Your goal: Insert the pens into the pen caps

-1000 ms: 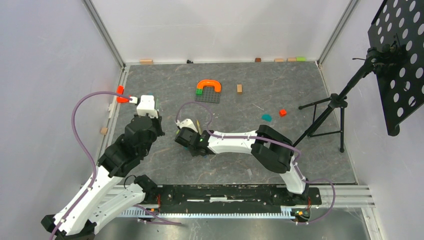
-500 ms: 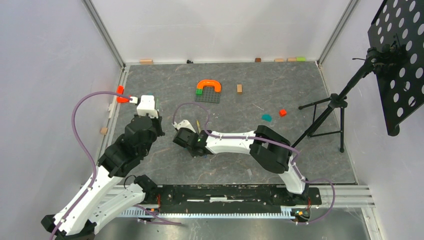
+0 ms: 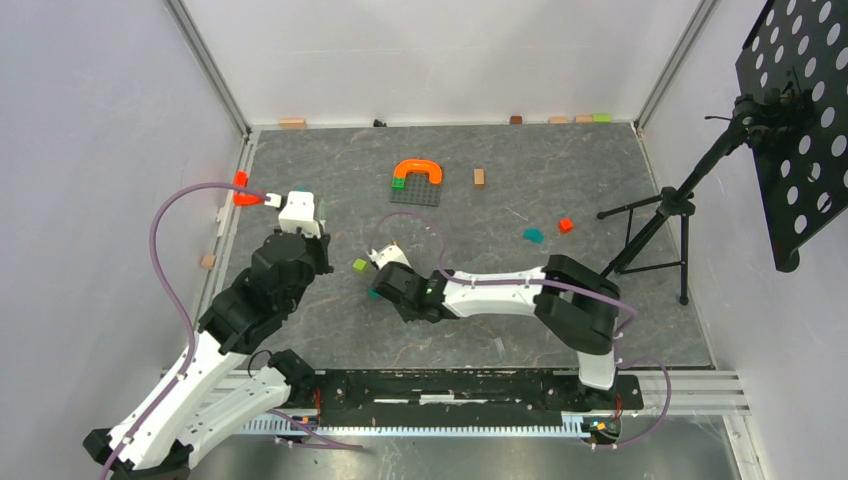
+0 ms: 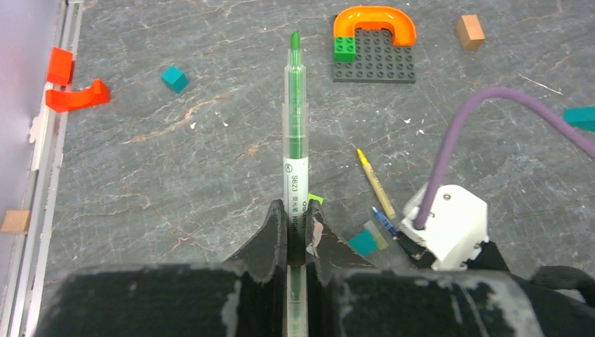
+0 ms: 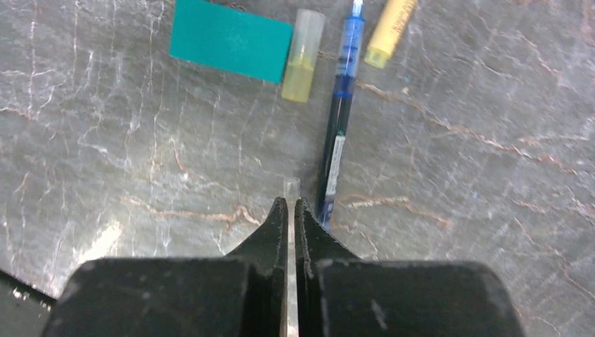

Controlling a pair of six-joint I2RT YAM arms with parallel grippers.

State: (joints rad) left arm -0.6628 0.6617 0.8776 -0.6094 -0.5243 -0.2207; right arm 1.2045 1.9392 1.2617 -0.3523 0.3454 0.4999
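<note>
Left hand (image 4: 295,214) first: it is clamped tight on the pale green pen with the clear barrel (image 4: 295,140), gripping it at the printed white label. The pen runs straight out ahead of the fingers, green tip aimed at the far side of the grey stone-patterned counter (image 4: 175,161).

Over to the right hand (image 5: 290,205): its jaws are pinched almost together on a thin clear plastic piece (image 5: 290,187) that pokes out just past the fingertips. Whether that piece is a cap cannot be told.

Just right of those fingertips lies the blue and dark pen (image 5: 339,112), flat on the counter and pointing away from the hand. On its left sits a loose translucent yellow-tinted pen cap (image 5: 303,56), right up against a flat teal block (image 5: 231,40). On its right, the end of the tan-yellow pen (image 5: 391,24) shows at the top edge.

In the left wrist view, that tan-yellow pen lies on a diagonal between the green pen and the right arm's white wrist housing (image 4: 449,225), where a purple cable (image 4: 477,119) plugs in.

A small lime-green cube (image 3: 359,265) rests just left of the right hand. Farther back, an orange arch (image 4: 374,17) stands on a dark grey studded plate (image 4: 372,63), with a tan wooden block (image 4: 470,31) off to its right.
</note>
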